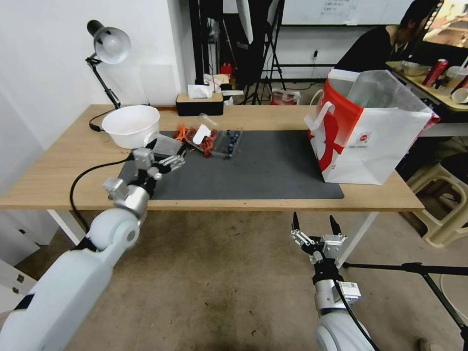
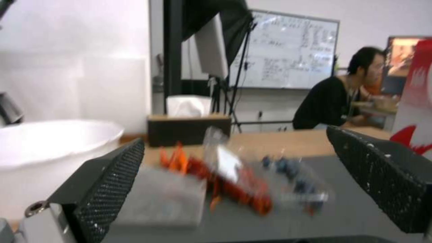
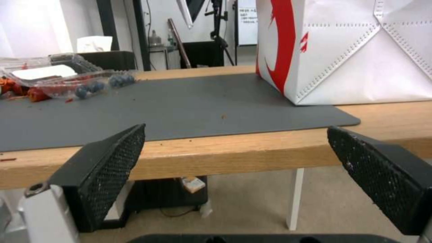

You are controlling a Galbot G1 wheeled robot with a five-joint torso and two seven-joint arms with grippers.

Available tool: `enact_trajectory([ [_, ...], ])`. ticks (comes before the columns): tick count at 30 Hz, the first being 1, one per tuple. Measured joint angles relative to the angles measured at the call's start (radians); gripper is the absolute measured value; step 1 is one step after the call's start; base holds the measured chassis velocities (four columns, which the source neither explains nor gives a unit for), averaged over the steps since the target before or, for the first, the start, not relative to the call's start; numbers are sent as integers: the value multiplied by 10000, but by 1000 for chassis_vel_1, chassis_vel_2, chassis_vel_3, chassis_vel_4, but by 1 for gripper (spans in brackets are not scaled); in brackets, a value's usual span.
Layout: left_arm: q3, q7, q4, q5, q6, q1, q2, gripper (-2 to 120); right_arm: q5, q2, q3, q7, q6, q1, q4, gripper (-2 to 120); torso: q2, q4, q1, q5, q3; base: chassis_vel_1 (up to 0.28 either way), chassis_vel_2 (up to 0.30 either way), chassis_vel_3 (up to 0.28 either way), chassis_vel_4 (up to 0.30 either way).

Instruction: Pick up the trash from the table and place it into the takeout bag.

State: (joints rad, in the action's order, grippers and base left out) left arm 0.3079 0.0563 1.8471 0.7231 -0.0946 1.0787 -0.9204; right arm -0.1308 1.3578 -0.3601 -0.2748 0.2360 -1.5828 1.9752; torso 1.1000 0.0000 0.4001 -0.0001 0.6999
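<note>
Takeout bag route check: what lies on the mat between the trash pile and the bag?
Nothing: in the head view the dark mat is bare between the trash and the takeout bag; the right wrist view shows a few crumbs.

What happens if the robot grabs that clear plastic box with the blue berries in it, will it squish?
Probably. The clear plastic box looks thin and already crumpled, so it would likely flex under the left end effector, which hangs open beside it. It seems light. Its lid looks open, so berries might roll out onto the mat if it tips.
</note>
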Motion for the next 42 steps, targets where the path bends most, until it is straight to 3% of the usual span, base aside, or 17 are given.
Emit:
enact_trajectory([
  [11,1174,-88,244,-793,-516,1967,-387,100,35,10,-95,-23,66,-176,51,100,0,-1,-1,2,1,0,0,0,0],
  [22,2271,-191,500,-1583,-1398,3586,-1258,100,16,-26,-78,-34,108,-168,-15,100,0,1,0,0,0,0,0,0,0],
  [30,2387,-274,480,-2110,-2043,4470,-1687,100,9,6,-63,-35,157,-177,-67,100,0,1,-1,1,0,0,0,0,0],
  [42,2228,-292,178,-2448,-2531,4868,-1949,100,26,48,-68,-47,181,-262,-48,100,-1,0,-1,1,1,0,0,0,0],
])
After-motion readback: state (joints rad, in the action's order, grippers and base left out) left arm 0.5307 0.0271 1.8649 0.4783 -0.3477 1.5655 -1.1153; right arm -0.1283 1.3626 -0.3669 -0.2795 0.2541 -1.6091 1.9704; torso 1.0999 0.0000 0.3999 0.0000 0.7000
